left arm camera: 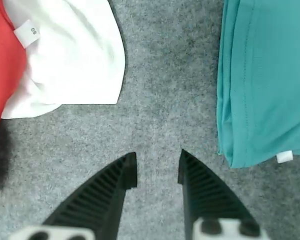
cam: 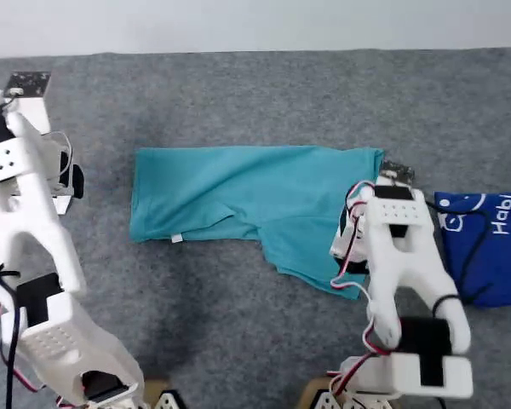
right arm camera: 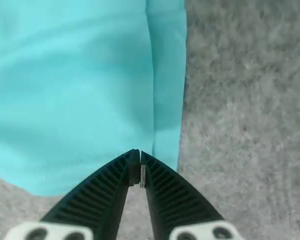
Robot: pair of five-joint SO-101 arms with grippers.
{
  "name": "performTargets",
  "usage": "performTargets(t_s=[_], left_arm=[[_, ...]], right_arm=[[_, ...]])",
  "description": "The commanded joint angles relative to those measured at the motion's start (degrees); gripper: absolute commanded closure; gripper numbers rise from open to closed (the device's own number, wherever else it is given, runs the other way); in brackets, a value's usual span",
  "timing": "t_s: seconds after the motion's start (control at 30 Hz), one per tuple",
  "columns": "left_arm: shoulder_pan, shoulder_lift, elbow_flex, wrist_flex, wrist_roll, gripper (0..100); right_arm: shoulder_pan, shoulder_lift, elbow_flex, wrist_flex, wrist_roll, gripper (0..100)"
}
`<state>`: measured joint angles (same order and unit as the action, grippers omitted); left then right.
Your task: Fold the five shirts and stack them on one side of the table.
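— Where's your teal shirt point(cam: 255, 204)?
— Mid-table point(cam: 238, 94), partly folded, with the blue shirt point(cam: 485, 247) nearby at its 3 o'clock.
— And your grippers?
— Your right gripper point(right arm camera: 140, 160) is at the teal shirt's 3 o'clock edge, tips pressed together. I cannot tell if it pinches cloth. Your left gripper point(left arm camera: 157, 167), at the shirt's 9 o'clock, is narrowly parted and holds nothing, between the teal shirt and the white shirt point(left arm camera: 75, 55).

light: bright, even, diffused from above | shadows: soft and faint, laid on the tabletop point(cam: 238, 341) beside the arms point(cam: 34, 247) and along the teal shirt point(cam: 238, 192) hem | highlights: white shirt point(left arm camera: 75, 55) nearly washed out in the left wrist view, folds barely shaded
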<state>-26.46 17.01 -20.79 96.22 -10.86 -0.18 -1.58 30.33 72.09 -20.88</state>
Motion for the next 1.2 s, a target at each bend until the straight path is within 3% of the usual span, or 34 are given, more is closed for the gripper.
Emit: performTargets(t_s=[0.0,0.3,0.53,1.17], left_arm=[[0.18,-3.25,-1.71,-2.02,0.44,85],[1.76,-3.69,4.09,-5.89,0.26,85],[2.02,-3.78,4.0,-5.98,0.26,85],[2.02,-3.34,4.09,-5.71,0.26,85]], right_arm=[[-1.27,3.3,-8.0,3.65,-1.76,98.2],[-4.7,9.89,-15.47,10.77,-3.96,97.4],[-4.79,9.36,-15.47,12.09,-4.04,78.0],[-8.66,14.02,-15.56,7.78,-5.54,81.1]])
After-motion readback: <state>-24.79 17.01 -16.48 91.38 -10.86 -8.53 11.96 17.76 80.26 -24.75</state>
